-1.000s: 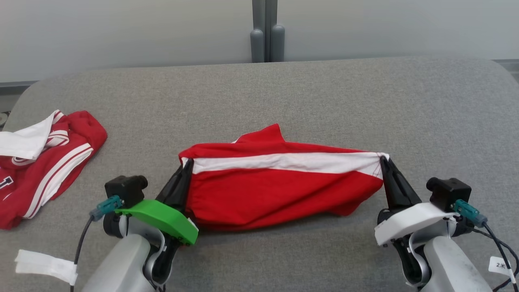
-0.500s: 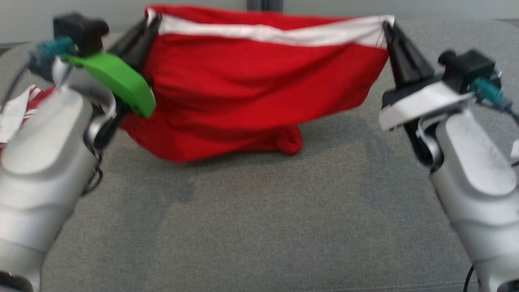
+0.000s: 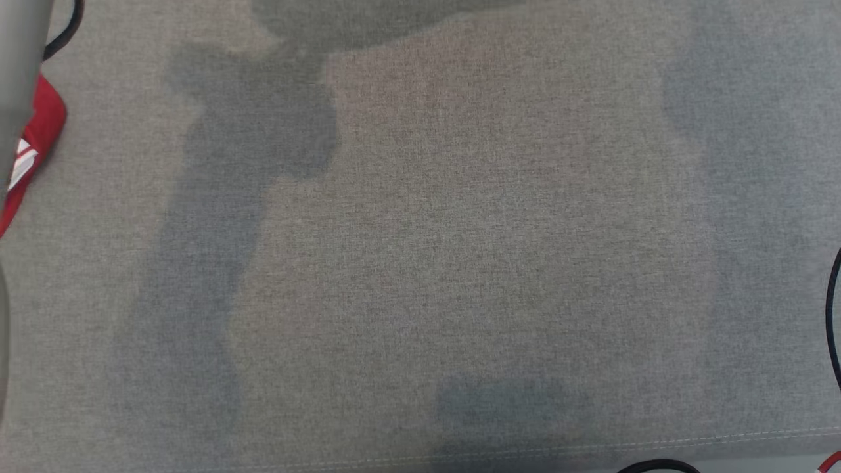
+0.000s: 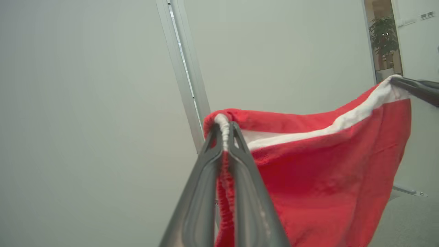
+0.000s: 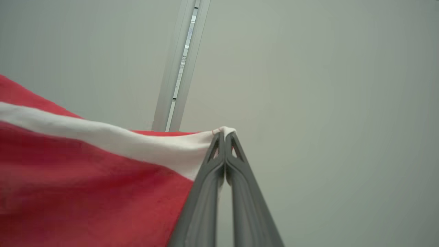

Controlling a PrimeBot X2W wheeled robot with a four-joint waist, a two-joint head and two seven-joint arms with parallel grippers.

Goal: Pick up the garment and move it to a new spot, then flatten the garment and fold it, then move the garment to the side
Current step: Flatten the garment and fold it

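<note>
Garment [image 4: 325, 161] in the air: our left hand [image 4: 223, 126] and right hand [image 5: 224, 134] each pinch a white-banded corner, pulling it taut so we can lay it flat.

garment [image 4: 329, 178] raised off grey surface [image 3: 460, 263], hanging

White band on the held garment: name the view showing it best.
Right wrist view: the white band runs broad up to the right tool. Left wrist view has it thinner, farther off; head view looks at the grey surface.
</note>
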